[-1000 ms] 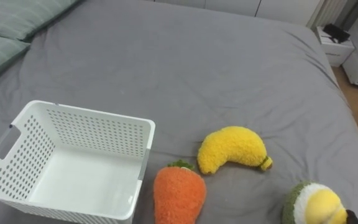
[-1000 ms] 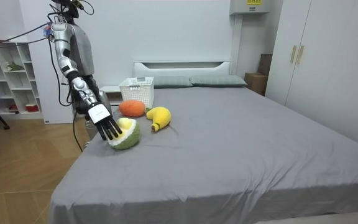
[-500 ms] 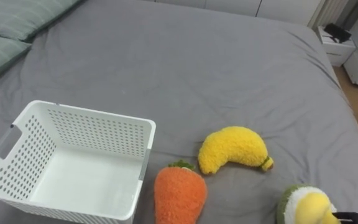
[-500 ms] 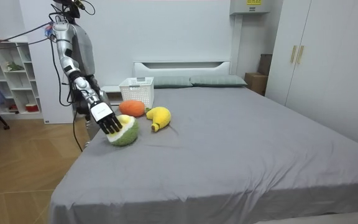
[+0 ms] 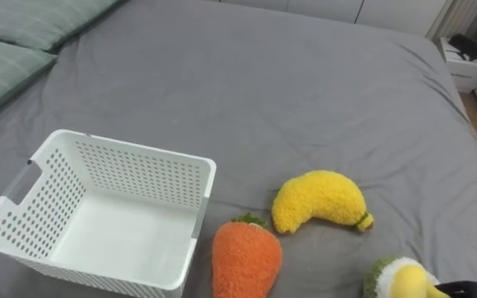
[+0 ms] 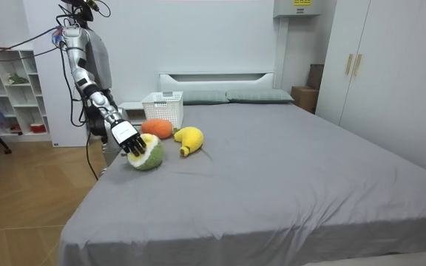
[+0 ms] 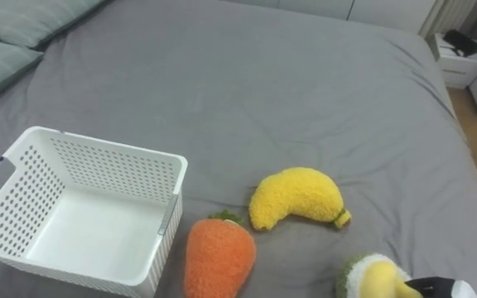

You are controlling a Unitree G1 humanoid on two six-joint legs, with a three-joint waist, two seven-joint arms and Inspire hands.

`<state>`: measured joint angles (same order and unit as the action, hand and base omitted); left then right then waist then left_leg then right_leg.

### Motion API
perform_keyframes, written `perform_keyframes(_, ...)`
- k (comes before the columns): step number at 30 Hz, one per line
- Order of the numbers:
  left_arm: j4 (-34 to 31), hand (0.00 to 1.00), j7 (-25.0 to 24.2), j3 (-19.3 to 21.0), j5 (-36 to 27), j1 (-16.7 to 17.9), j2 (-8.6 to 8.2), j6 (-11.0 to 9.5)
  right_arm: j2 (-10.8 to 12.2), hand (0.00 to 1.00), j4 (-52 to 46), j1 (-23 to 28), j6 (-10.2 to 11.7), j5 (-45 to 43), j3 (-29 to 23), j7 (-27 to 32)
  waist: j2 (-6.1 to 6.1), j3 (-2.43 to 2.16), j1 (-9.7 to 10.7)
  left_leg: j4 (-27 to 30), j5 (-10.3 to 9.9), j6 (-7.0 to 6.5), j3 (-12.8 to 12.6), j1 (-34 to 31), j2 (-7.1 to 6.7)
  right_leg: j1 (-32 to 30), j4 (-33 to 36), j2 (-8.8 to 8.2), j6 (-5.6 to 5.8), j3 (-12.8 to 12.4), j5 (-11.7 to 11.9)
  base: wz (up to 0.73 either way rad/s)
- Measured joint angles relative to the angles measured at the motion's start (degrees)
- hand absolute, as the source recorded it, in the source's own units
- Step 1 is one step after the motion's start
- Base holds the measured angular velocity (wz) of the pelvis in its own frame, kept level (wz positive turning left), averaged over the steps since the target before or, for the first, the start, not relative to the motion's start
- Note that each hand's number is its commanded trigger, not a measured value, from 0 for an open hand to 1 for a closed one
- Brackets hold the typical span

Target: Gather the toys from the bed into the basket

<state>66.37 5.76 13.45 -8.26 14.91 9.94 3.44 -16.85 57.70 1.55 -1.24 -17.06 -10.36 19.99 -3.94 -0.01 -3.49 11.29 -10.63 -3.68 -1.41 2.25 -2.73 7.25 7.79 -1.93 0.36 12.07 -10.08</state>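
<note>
A green and yellow avocado plush lies at the near right of the grey bed. My right hand has its dark fingers curled on it; in the room view the right hand grips the avocado plush from above at the bed's edge. An orange carrot plush lies beside a white perforated basket, which holds nothing. A yellow banana plush rests just beyond the carrot. The robot stands at the bed's side, at the room view's left.
Green pillows lie at the far left of the bed. A white bedside table stands past the bed's far right corner. In the room view, wardrobes line the right wall and a shelf stands behind the robot.
My right hand's fingers have gone from straight above the avocado plush to curled on it, and the plush has shifted a little toward the robot. The eye view has shifted slightly.
</note>
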Motion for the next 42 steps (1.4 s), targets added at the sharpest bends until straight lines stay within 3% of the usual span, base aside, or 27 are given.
perform_keyframes(5, 0.0, 0.0, -2.0, 0.0, -0.1, 0.0, -0.01, -0.2, 0.0, 1.0, -2.3, 1.1, 0.4, 0.3, 0.0, -0.2, -0.3, -0.29, 0.0, 0.1, 0.0, 0.0, 0.0, -0.7, 0.0, -0.4, 0.0, 0.06, 0.0, 0.0, 0.0, 0.0)
perform_keyframes(11, -1.0, 0.0, -2.4, 0.0, -0.4, 0.1, 0.0, -0.4, 0.0, 1.0, -4.7, 1.6, 0.6, 1.2, 0.0, -0.2, -0.15, -0.27, 0.2, 0.0, 0.0, -0.01, 0.0, -0.8, -0.01, -0.4, 0.0, 0.12, 0.0, 0.1, 0.0, 0.0)
perform_keyframes(18, -1.2, 0.0, -2.2, 0.0, -0.3, -1.8, 0.0, -1.3, 0.1, 1.0, -19.8, 3.0, 0.4, 1.3, 0.1, -0.2, -0.13, -0.13, 0.2, 0.0, 0.1, -0.07, -0.3, -0.6, 0.02, -0.6, 0.2, -0.01, 0.01, 0.0, 0.0, -0.01)
perform_keyframes(23, -1.2, 0.0, -2.0, -0.1, -1.1, -2.2, -0.27, -1.3, 0.2, 1.0, -28.8, 2.6, 0.3, 0.5, 0.2, -0.4, -0.02, -0.35, -0.1, -0.4, 0.2, -0.12, -1.1, -0.5, 0.08, -1.3, 0.2, 0.18, 0.01, -0.7, 0.0, -0.08)
perform_keyframes(27, -1.3, 0.0, -1.1, -0.7, -1.4, -2.2, -0.66, -1.3, 0.2, 1.0, -39.4, 2.3, -0.1, -0.7, 0.6, -2.0, 0.14, 0.15, 0.3, -0.9, 0.3, -0.16, -1.4, -0.7, 0.12, -1.8, 0.7, 0.19, 0.01, -1.0, 0.0, -0.06)
perform_keyframes(34, -2.2, 0.0, -1.0, -1.1, -4.5, -3.1, -1.47, -1.3, -0.5, 1.0, -54.5, 1.9, -0.9, -1.0, 2.3, -5.2, 0.35, 0.09, 0.2, -1.3, 0.4, -0.23, -1.5, -1.2, 0.09, -2.4, 1.1, 0.11, 0.03, -0.9, 0.0, -0.01)
perform_keyframes(42, -2.2, 0.0, -1.2, -1.2, -4.7, -2.8, -2.13, -1.5, -0.6, 1.0, -63.6, -1.8, -1.4, -0.7, 2.6, -9.6, 0.28, 0.04, -0.2, -1.3, 0.4, -0.27, -1.4, -1.5, 0.1, -2.6, 1.2, 0.05, 0.03, -0.8, 0.0, 0.0)
